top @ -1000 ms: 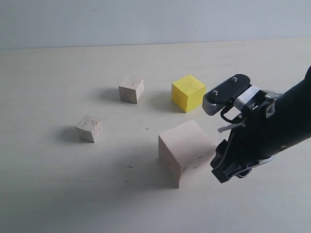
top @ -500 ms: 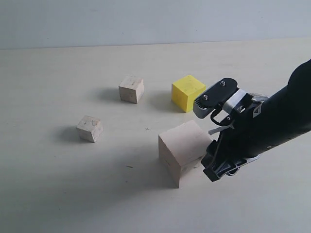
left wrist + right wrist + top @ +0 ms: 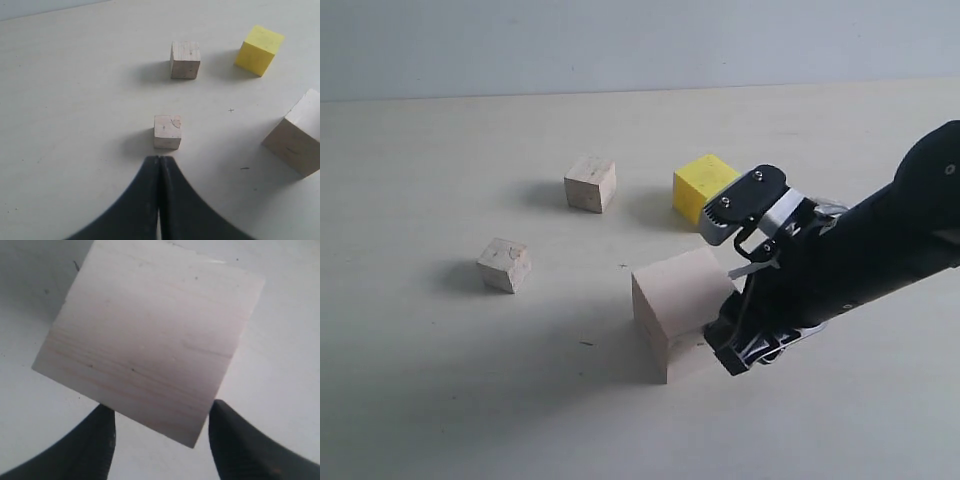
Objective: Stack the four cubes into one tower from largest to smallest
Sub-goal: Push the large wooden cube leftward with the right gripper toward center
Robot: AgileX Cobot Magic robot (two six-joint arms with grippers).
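Pale wood, one yellow, black grippers on cream

The large cube [image 3: 670, 300] is pale, unpainted, pinkish-beige wood with fine straight grain lines and a few dark specks on top (clearest in the right wrist view). The yellow cube [image 3: 698, 185] is plain bright lemon, duller on its shaded face. The two small cubes are greyish-beige wood: the left small cube [image 3: 504, 264] has a faint curved mark on top, and the far small cube [image 3: 590, 182] has light grain. The table [image 3: 440, 140] is plain off-white with tiny dark flecks and soft grey shadows, and the wall [image 3: 620, 45] is pale blue-grey. The right gripper [image 3: 161, 415] is black, with one grey, silver-screwed finger mount. The left gripper [image 3: 159, 167] is matte black.
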